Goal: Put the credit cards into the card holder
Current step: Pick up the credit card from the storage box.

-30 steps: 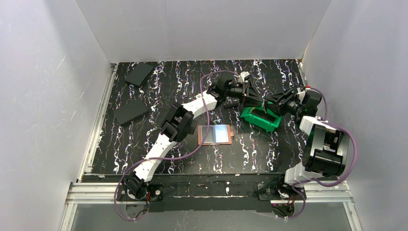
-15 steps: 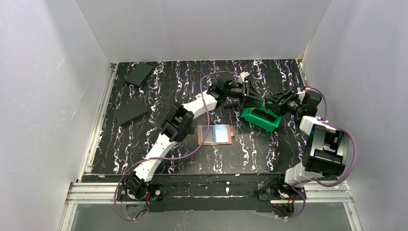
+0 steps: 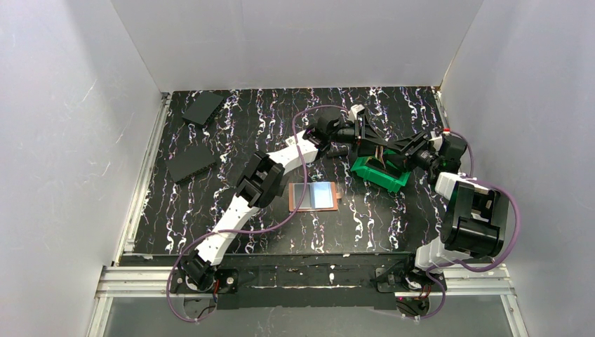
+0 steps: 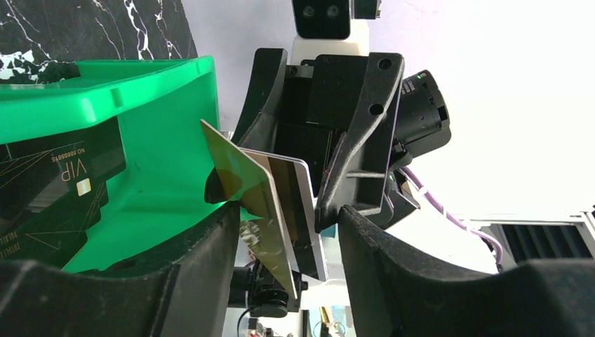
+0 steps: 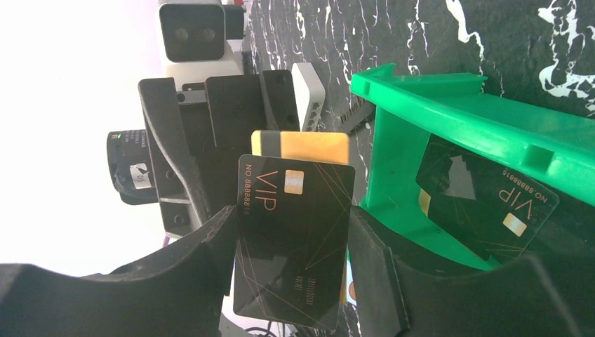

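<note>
The card holder (image 3: 313,196) lies open on the table, grey and light-blue panels up, orange-brown rim showing. My two grippers meet above the green bin (image 3: 384,178). My right gripper (image 5: 291,217) (image 3: 391,152) is shut across the edges of a black VIP card (image 5: 295,232), with a gold card (image 5: 309,146) just behind it. My left gripper (image 4: 288,217) (image 3: 374,147) is open, its jaws standing on either side of the same cards (image 4: 270,210) with gaps. A second black VIP card (image 5: 491,203) (image 4: 49,189) lies in the bin.
Two flat black pads (image 3: 203,107) (image 3: 191,163) lie at the table's left rear. White walls close in the table on three sides.
My right gripper has stayed almost in place over the bin. The card holder has not moved.
</note>
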